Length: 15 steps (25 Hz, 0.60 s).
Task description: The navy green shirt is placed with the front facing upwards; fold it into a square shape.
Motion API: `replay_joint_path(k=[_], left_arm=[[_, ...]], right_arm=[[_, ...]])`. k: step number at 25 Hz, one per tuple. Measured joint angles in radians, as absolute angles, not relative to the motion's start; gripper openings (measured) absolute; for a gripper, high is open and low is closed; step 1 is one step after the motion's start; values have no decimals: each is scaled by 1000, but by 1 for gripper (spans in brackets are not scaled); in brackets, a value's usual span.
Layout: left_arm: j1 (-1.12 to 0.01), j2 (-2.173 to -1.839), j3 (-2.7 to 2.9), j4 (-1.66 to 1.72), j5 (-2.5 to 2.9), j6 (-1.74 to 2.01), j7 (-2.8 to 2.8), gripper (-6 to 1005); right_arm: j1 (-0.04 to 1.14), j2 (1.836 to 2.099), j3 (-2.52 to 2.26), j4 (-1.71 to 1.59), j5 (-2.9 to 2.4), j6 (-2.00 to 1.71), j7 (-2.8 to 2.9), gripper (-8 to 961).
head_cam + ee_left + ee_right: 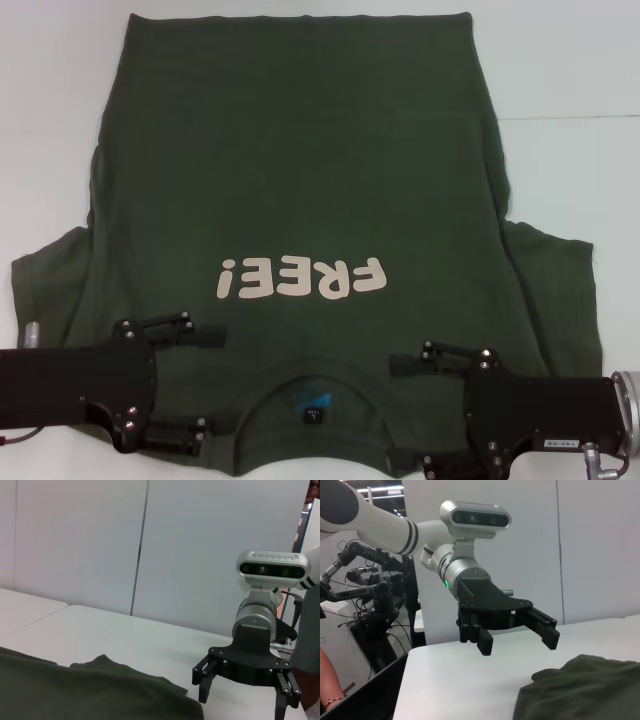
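Observation:
The navy green shirt (300, 150) lies flat on the white table (560, 80), front up, with cream "FREE!" lettering (300, 277) across the chest. Its round collar (315, 385) with a blue label points toward me, and the hem lies at the far side. My left gripper (207, 386) is open over the shoulder left of the collar. Open as well, my right gripper (392, 413) is over the shoulder on the other side. The left wrist view shows the right gripper (241, 706) beside the shirt's edge (100, 690). The right wrist view shows the left gripper (518, 644) open above the table near the shirt (580, 690).
Bare white tabletop (50, 100) surrounds the shirt on the left, right and far sides. Both short sleeves (50, 285) spread outward. White wall panels (200, 540) stand behind the table. Dark equipment and cables (375, 605) stand beyond the table's left end.

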<state>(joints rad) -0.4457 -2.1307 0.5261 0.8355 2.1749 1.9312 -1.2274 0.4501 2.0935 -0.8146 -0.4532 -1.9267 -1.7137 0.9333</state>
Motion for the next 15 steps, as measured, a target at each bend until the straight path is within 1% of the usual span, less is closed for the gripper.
replay_joint_path(k=[15], left_arm=[[-446, -2131, 516, 836, 2175, 1936, -1228, 917]], right_arm=[[445, 2092, -815, -454, -1926, -1720, 936, 942]])
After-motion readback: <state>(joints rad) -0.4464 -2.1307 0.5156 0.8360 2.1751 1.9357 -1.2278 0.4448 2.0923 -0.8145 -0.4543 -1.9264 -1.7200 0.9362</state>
